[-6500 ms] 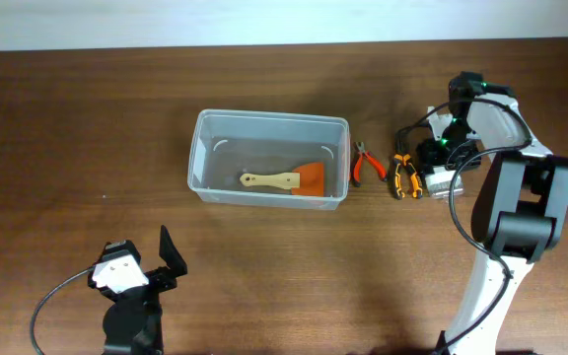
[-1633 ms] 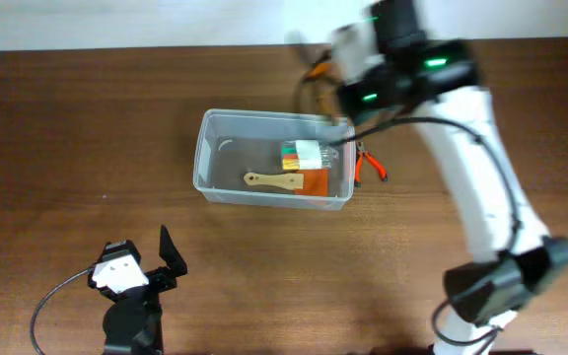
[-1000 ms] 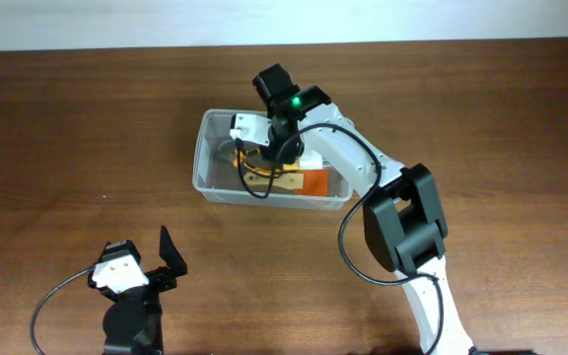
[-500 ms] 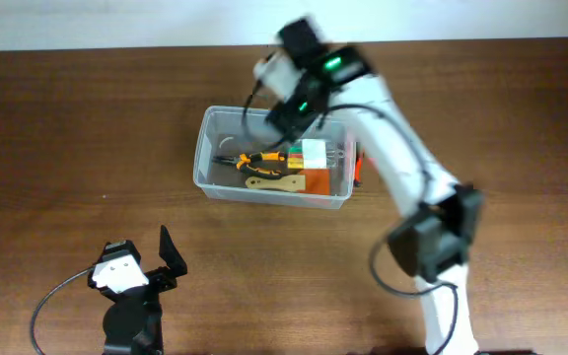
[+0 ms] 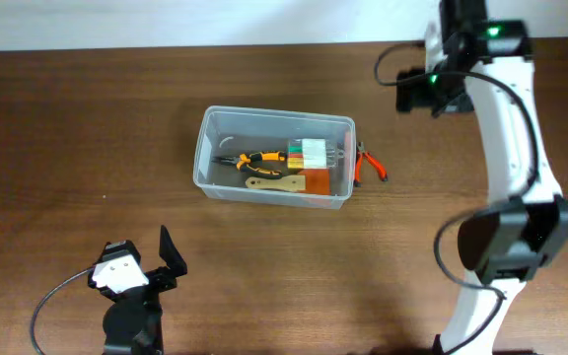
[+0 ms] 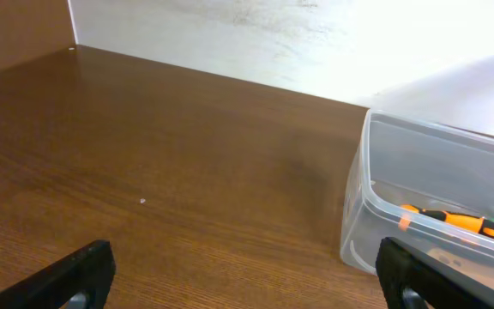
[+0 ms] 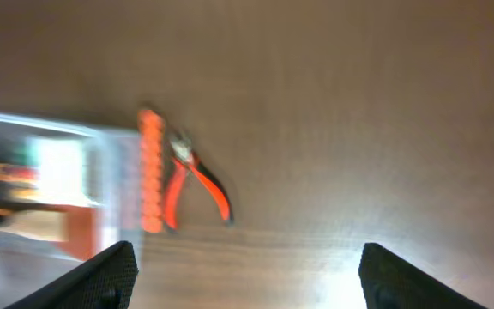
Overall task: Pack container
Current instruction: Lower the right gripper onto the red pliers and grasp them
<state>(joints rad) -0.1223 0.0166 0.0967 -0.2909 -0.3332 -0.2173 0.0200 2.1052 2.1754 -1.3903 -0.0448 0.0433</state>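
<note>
The container [image 5: 205,158] is a clear plastic bin in the middle of the table. Inside lie orange-and-black pliers [image 5: 254,159], a wooden-handled orange scraper [image 5: 286,181] and a pack with green, orange and white parts [image 5: 309,153]. Red pliers [image 5: 369,166] lie on the table just right of the bin; they also show in the right wrist view [image 7: 191,182]. My right gripper [image 5: 417,91] is open and empty, high at the back right. My left gripper [image 5: 171,258] is open and empty near the front left. The bin shows in the left wrist view [image 6: 358,206].
A white wall or surface runs along the table's far edge [image 5: 166,25]. Bare brown wood lies left of and in front of the bin.
The right gripper brought the orange-and-black pliers and the pack from the right side into the bin, let them go, then swung up and back to the far right.
</note>
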